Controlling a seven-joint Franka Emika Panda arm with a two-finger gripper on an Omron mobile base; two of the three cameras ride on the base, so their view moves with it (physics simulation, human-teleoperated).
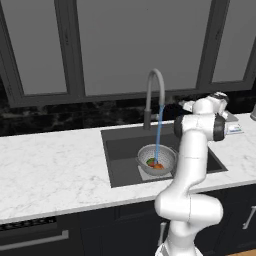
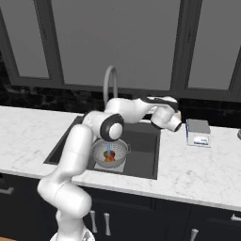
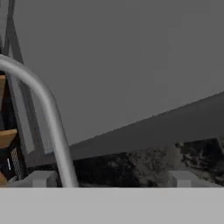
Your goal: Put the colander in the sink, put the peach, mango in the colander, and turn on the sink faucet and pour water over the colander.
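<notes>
A: Water from the faucet hits our colander in the sink; peach, mango inside.
B: Tool released, empty, beside the spout. Swinging away carelessly, we'd knock the faucet off-aim.

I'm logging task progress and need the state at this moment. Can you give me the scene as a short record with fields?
colander: silver bowl sitting in the sink, on the pale plate at its bottom
peach: orange fruit inside the colander
mango: red-and-green fruit inside the colander, beside the peach
sink faucet: tall gooseneck, spout arched over the colander
water: on; thin blue stream falling into the colander
gripper: open, holding nothing, up near the faucet's arch
counter extras: small box on the counter right of the sink
</notes>
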